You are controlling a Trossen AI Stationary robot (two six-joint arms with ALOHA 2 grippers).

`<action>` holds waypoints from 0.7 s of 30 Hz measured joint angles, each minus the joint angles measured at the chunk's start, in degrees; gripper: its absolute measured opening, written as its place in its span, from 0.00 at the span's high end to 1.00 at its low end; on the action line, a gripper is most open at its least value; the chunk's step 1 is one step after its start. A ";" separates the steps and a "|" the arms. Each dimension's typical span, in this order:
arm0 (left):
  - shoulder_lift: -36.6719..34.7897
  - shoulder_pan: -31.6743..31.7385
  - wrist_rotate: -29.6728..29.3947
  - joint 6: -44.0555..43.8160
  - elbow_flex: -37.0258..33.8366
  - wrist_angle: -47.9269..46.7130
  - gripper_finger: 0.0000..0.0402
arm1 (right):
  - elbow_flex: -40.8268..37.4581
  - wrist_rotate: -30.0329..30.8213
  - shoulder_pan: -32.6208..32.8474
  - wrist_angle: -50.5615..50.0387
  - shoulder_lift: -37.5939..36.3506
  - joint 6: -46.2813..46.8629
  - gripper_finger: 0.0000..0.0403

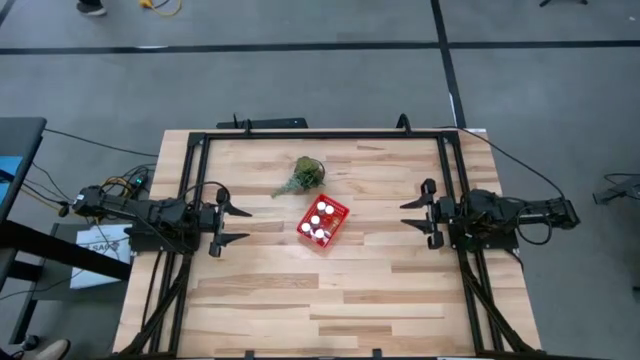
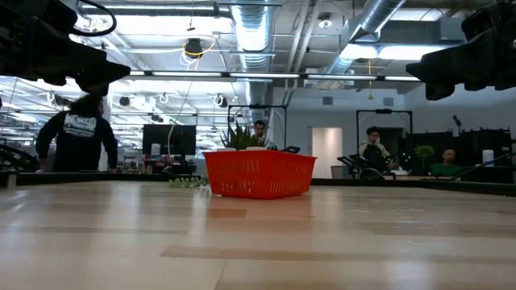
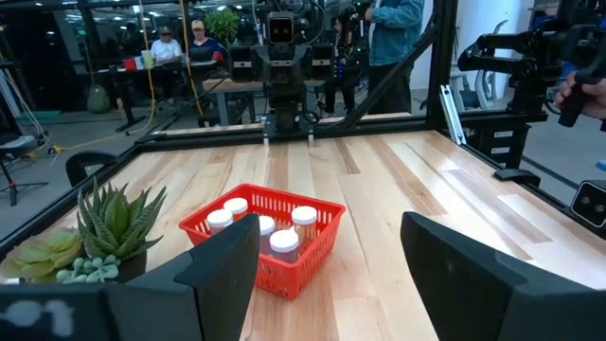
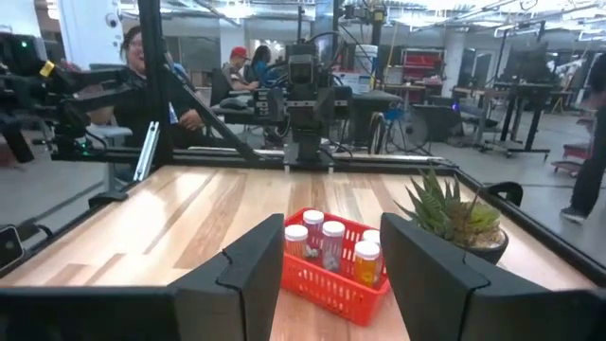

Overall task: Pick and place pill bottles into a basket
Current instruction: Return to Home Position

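Observation:
The red mesh basket (image 1: 343,212) stands on the wooden table's middle, turned cornerwise. Several white-capped pill bottles (image 1: 320,221) stand upright inside it; they show in the left wrist view (image 3: 284,244) and the right wrist view (image 4: 331,242). My left gripper (image 1: 245,225) hovers level at the table's left side, open, pointing at the basket (image 3: 284,270) from a distance. My right gripper (image 1: 404,215) hovers level at the right side, also open, facing the basket (image 4: 327,284). Nothing is between either pair of fingers.
A small potted succulent (image 1: 303,175) stands just beyond the basket, toward the far left. A black frame (image 1: 320,135) runs along the table's far edge and both sides. Bare wood lies toward the near edge (image 1: 320,310). People stand and sit in the room beyond (image 2: 79,133).

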 joint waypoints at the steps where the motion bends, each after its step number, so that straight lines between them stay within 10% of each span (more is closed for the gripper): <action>1: 0.00 0.00 0.00 0.02 0.00 0.00 0.38 | 0.00 -0.02 0.00 0.00 0.00 -0.02 0.58; 21: 0.00 0.00 0.04 0.19 0.00 0.02 0.38 | -0.04 -0.02 0.00 -0.02 0.00 -0.02 0.58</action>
